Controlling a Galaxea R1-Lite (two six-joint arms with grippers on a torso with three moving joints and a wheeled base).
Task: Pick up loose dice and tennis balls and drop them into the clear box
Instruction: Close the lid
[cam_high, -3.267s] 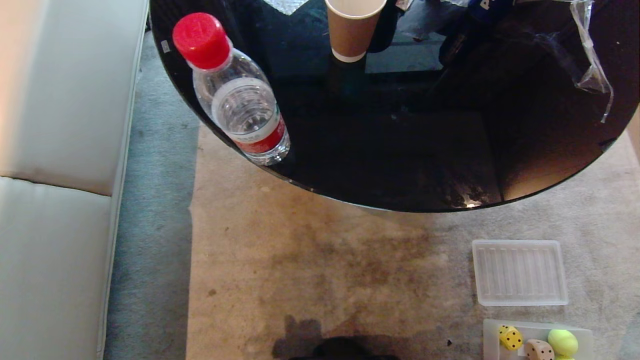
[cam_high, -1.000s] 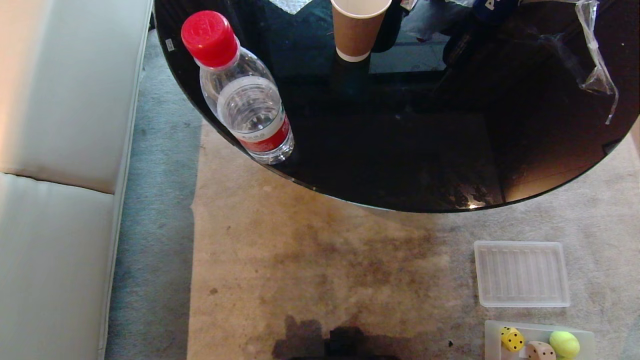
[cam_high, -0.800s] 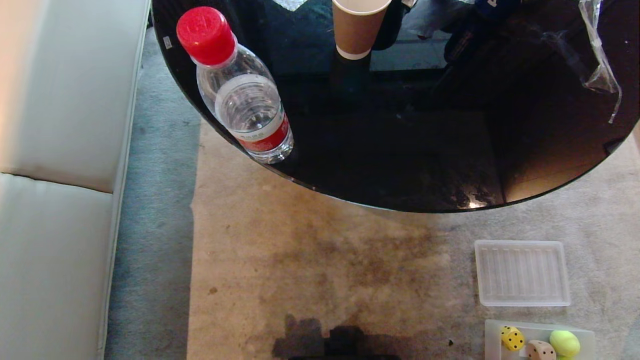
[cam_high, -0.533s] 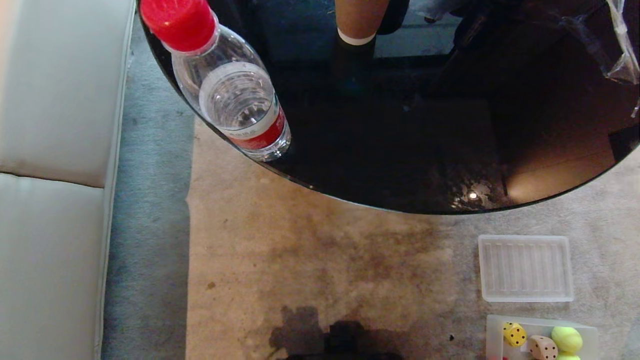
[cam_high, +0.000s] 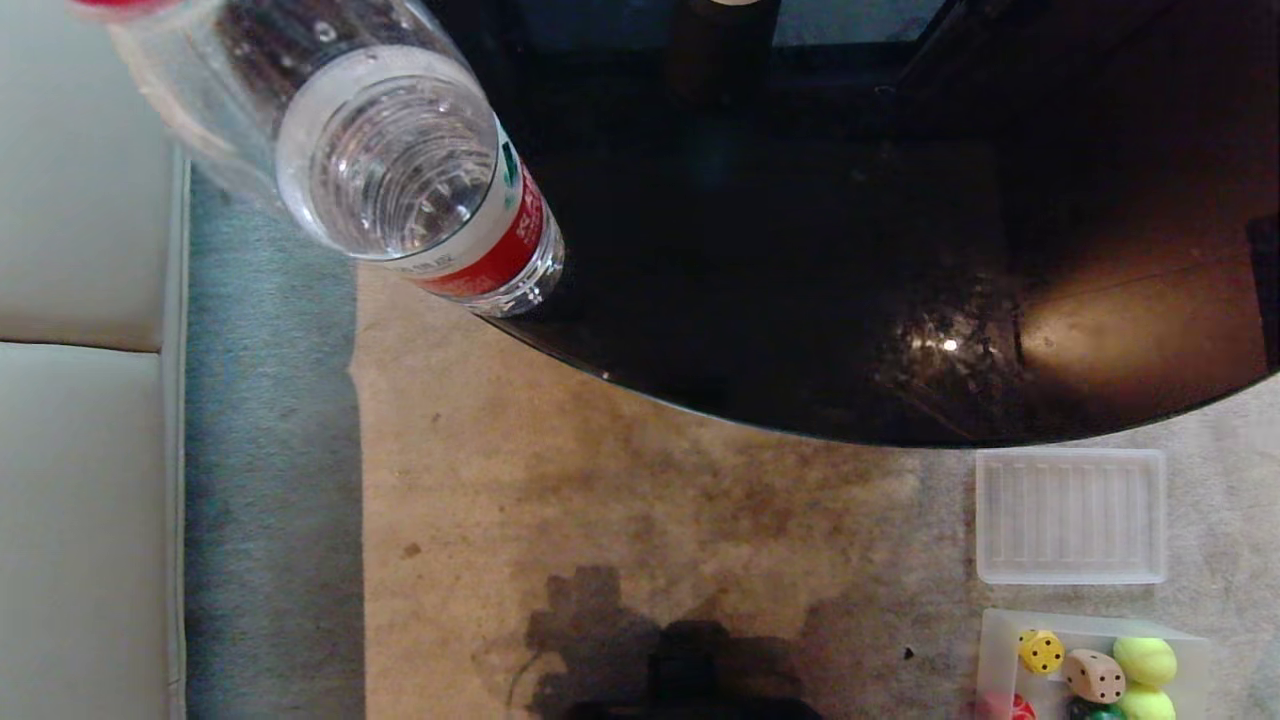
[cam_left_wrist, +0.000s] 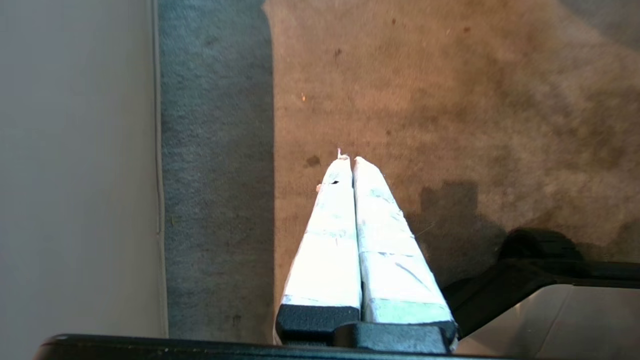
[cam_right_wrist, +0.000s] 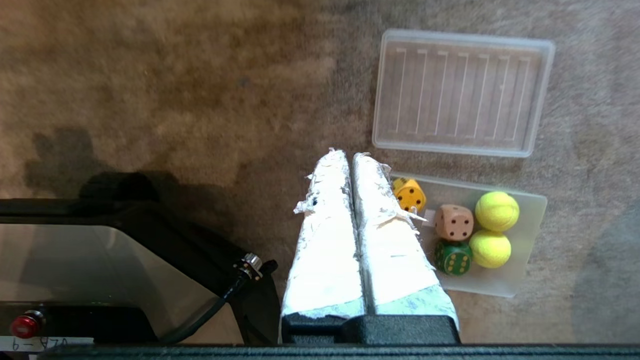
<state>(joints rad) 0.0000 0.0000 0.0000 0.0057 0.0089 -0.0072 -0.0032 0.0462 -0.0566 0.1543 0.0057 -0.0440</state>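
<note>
The clear box (cam_high: 992, 655) sits on the carpet at the lower right of the head view. Inside it lie a yellow die (cam_high: 1041, 651), a tan die (cam_high: 1094, 676) and two tennis balls (cam_high: 1146, 661) (cam_high: 1148, 703). The right wrist view shows the same box (cam_right_wrist: 502, 282) holding the yellow die (cam_right_wrist: 409, 194), tan die (cam_right_wrist: 454, 222) and both tennis balls (cam_right_wrist: 497, 211) (cam_right_wrist: 490, 248). My right gripper (cam_right_wrist: 349, 152) hangs shut and empty above the carpet beside the box. My left gripper (cam_left_wrist: 348, 159) is shut and empty over bare carpet. Neither gripper shows in the head view.
A green die (cam_right_wrist: 453, 257) and a red die (cam_high: 1015, 708) also lie in the box. The ribbed lid (cam_high: 1070, 515) lies flat just beyond it. A round black table (cam_high: 800, 250) carries a water bottle (cam_high: 400, 170). A white sofa (cam_high: 70, 450) stands at the left.
The whole head view has shifted as the camera moved: the bottle looms larger, the paper cup has left the top edge, and more of the box shows. Nothing on the floor has moved.
</note>
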